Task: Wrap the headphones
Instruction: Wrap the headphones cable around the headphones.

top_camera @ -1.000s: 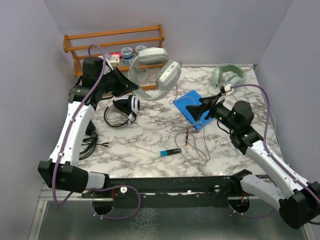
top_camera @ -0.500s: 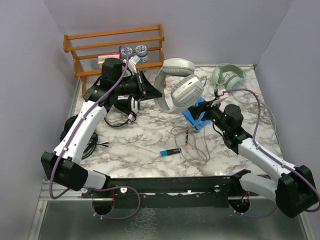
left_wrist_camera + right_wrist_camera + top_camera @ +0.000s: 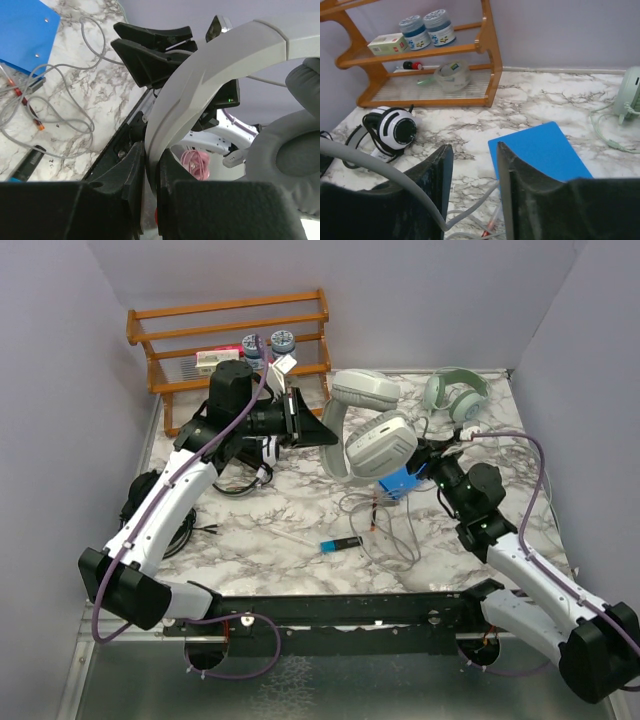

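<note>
The grey-white headphones (image 3: 378,443) hang in the air above the middle of the marble table (image 3: 300,510), clear of its surface, with 1 ear cup facing the overhead camera. Your left gripper (image 3: 328,433) is clenched on the lower run of the headband (image 3: 200,75); the wrist view shows the band pinched between its 2 fingers. The thin grey cable (image 3: 390,525) trails down from the set and lies in loose loops on the table, just beside the blue board (image 3: 540,150).

Your right gripper (image 3: 420,453) is held well above the board with its fingers apart. In its wrist view the cable crosses in front of 1 finger and dips into the gap between the 2, but the gap is wider than the cable, so nothing is pinched.

Expect the plastic band to be stiff and probably light, and a smooth shell may slip, so the band is the sound place to hold. The padded cups are soft and will squash. The cable is limp and springy; take it close to the cup and keep it taut, or the loops will likely snag.

The white-and-black pair (image 3: 395,131) lies well apart, near the wooden rack (image 3: 230,330).
</note>
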You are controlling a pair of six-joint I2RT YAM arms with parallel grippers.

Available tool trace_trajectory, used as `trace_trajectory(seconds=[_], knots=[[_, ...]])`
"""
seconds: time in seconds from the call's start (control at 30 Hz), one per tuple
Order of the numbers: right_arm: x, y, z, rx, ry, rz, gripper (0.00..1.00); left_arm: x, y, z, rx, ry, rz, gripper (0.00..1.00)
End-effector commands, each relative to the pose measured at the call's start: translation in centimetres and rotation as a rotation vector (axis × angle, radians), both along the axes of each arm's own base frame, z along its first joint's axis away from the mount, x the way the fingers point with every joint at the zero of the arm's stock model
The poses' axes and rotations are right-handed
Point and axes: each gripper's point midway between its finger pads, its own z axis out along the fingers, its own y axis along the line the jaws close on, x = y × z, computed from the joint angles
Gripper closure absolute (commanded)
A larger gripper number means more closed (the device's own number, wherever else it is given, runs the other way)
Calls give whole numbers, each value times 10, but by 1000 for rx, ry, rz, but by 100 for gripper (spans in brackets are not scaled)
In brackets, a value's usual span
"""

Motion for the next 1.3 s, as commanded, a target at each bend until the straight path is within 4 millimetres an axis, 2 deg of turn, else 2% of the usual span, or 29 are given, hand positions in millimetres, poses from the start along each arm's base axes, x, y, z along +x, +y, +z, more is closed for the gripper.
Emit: trace_trajectory(seconds=[0.0, 0.1, 0.2, 0.3, 0.37, 0.43, 0.5, 0.6, 0.77, 0.9, 0.97, 1.17, 1.27], knots=[[-9, 8, 29, -10, -95, 66, 63, -19, -11, 16, -40, -85, -106, 96], [-9, -10, 53, 34, -132, -28, 79, -11, -7, 3, 34, -103, -66, 96], [-13, -24, 88, 47, -183, -92, 97, 9, 6, -28, 224, -130, 57, 96], [-17, -30, 126, 47, -230, -116, 99, 24, 20, -58, 416, -158, 156, 97], [-27, -19, 154, 1, -303, -37, 98, 29, 28, -74, 530, -170, 203, 97], [-47, 12, 176, -99, -401, 167, 98, 35, 33, -85, 642, -206, 244, 97], [-65, 39, 187, -148, -432, 359, 98, 36, 33, -93, 753, -257, 257, 97], [-74, 60, 192, -207, -429, 505, 98, 39, 30, -96, 859, -336, 269, 96], [-93, 74, 186, -277, -479, 655, 98, 43, 25, -95, 963, -418, 261, 93], [-100, 79, 185, -305, -473, 719, 98, 40, 13, -93, 1040, -514, 192, 93], [-98, 82, 182, -321, -451, 742, 93, 39, 7, -88, 1070, -576, 177, 93], [-94, 76, 183, -320, -436, 690, 89, 31, -1, -72, 1097, -748, 71, 95], [-95, 75, 182, -308, -421, 688, 81, 24, -6, -74, 1081, -859, -12, 100]])
